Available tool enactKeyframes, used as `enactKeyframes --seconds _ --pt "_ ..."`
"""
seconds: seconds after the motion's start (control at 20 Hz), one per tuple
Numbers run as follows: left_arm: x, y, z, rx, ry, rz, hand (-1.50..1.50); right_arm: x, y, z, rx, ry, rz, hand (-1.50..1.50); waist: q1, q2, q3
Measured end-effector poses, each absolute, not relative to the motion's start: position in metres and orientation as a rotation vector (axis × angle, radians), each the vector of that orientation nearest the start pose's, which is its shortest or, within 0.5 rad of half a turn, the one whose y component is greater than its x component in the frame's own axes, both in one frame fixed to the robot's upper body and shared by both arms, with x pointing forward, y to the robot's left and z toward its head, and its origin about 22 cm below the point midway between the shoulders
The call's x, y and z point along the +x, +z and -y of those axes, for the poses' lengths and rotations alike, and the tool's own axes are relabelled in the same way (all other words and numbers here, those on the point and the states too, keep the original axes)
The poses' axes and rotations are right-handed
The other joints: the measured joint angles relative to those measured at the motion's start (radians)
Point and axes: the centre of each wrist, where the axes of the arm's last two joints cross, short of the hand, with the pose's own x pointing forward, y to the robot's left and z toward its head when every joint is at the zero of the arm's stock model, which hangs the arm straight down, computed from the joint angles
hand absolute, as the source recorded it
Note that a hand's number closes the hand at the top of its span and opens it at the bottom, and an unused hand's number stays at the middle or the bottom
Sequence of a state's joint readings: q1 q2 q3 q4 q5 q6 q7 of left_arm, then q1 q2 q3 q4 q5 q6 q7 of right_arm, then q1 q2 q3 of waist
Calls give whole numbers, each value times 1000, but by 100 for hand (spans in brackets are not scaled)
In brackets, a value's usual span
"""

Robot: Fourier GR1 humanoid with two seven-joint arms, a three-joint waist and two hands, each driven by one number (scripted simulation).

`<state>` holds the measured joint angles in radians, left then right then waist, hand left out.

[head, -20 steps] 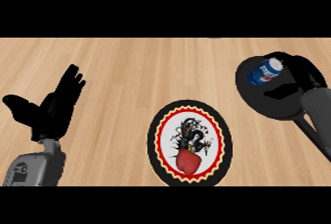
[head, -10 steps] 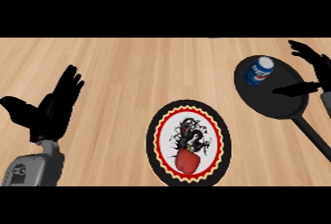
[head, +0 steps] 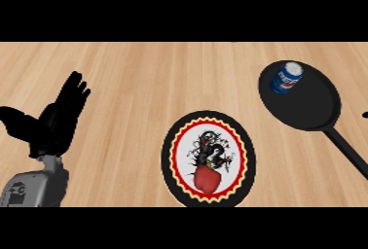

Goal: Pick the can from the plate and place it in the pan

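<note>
The wooden worktop (head: 144,73) fills the view, its planks running up and down it. On it, to the right of the left hand and nearer the lower edge, a round plate (head: 208,158) is seen, with a black rim, a red and yellow scalloped band, and a dark figure above a red shape on its white centre. Nothing stands on the plate. Farther right still, and higher in the view, a black pan (head: 309,104) lies flat on the worktop, well apart from the plate; its long handle runs down toward the right edge. The left hand (head: 54,121) is shown at the left side on its grey forearm, held open with its fingers straight and pointing up and its thumb spread outward; nothing is touched by it. The can (head: 286,78), blue with a white top and a red and white mark, stands upright inside the pan, in the pan's upper left part, far to the right of the left hand. Only a small black speck is visible at the right edge, beside the pan's handle; what it belongs to cannot be told.
</note>
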<state>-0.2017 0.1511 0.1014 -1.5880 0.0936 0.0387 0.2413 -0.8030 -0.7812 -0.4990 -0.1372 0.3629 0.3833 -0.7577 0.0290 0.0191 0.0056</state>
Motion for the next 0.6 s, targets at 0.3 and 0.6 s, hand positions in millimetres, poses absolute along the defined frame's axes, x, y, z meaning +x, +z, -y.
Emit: enactKeyframes --seconds 0.3,0.6 --pt "282 60 -265 78 25 1539 0 298 85 541 -329 251 1673 -150 -1 -2 1" --pt "286 59 -265 79 31 1538 0 280 82 553 -368 252 1665 -150 -1 -1 1"
